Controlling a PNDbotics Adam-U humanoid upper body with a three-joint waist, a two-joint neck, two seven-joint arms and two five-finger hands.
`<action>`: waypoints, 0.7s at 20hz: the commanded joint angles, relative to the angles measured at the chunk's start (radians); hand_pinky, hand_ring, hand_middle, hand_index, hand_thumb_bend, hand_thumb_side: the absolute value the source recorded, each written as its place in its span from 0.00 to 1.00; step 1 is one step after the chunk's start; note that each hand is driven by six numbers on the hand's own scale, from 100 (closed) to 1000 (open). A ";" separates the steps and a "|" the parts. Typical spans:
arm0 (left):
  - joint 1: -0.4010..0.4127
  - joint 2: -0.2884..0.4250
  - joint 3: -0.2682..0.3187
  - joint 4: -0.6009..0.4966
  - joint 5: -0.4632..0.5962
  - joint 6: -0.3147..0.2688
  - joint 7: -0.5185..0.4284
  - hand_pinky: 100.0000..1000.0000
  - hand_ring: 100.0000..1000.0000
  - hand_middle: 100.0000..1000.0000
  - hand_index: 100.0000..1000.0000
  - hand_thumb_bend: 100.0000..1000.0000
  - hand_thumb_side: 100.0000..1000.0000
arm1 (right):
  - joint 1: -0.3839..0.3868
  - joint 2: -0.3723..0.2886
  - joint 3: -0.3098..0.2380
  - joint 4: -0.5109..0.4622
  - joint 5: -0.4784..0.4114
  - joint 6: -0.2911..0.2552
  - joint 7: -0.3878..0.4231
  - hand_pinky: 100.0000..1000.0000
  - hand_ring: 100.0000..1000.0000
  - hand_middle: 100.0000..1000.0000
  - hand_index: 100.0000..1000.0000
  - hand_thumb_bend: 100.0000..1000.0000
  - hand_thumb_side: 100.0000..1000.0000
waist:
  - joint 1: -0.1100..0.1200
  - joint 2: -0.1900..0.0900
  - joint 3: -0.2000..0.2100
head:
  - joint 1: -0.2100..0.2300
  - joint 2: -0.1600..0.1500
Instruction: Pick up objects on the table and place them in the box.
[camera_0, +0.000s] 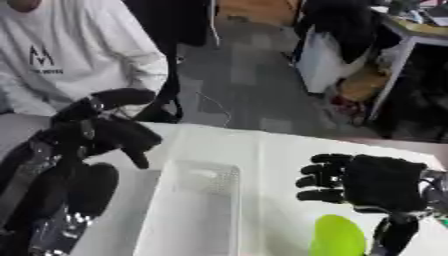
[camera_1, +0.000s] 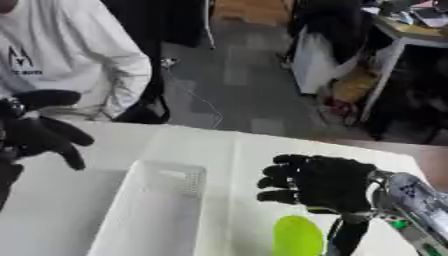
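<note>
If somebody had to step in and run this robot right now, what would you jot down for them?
Left hand: raised at the left, fingers relaxed, holding nothing.
Right hand: fingers open, empty, hovering above the green object.
White box: middle of the white table, nothing visible inside.
Done: nothing in the box yet.
Left: grasp the green object at the near edge, move it left into the box.

A white box (camera_1: 144, 215) with perforated walls sits upright on the table, near its middle, its long side running away from the camera; nothing shows inside it. To its right, near the front edge, lies a bright green, rounded object (camera_1: 297, 236), partly cut off by the frame edge and apart from the box.
</note>
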 joint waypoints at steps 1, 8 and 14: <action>-0.014 0.008 0.001 -0.014 0.005 -0.004 -0.002 0.42 0.58 0.84 0.64 0.17 0.73 | -0.008 -0.023 -0.005 -0.001 0.004 -0.016 -0.006 1.00 0.93 0.89 0.94 0.88 0.50 | 0.004 -0.019 -0.002 | 0.004 -0.006; -0.009 0.014 0.000 -0.014 0.002 -0.004 -0.003 0.42 0.58 0.84 0.64 0.17 0.73 | 0.021 -0.032 0.026 -0.034 -0.090 -0.046 0.020 0.99 0.89 0.81 0.92 0.85 0.52 | 0.004 -0.021 -0.007 | 0.009 0.001; -0.008 0.015 0.000 -0.014 0.001 -0.005 -0.005 0.42 0.58 0.84 0.64 0.17 0.73 | 0.029 -0.026 0.027 -0.032 -0.154 -0.042 0.047 0.93 0.84 0.74 0.88 0.83 0.55 | 0.007 -0.020 -0.009 | 0.012 0.001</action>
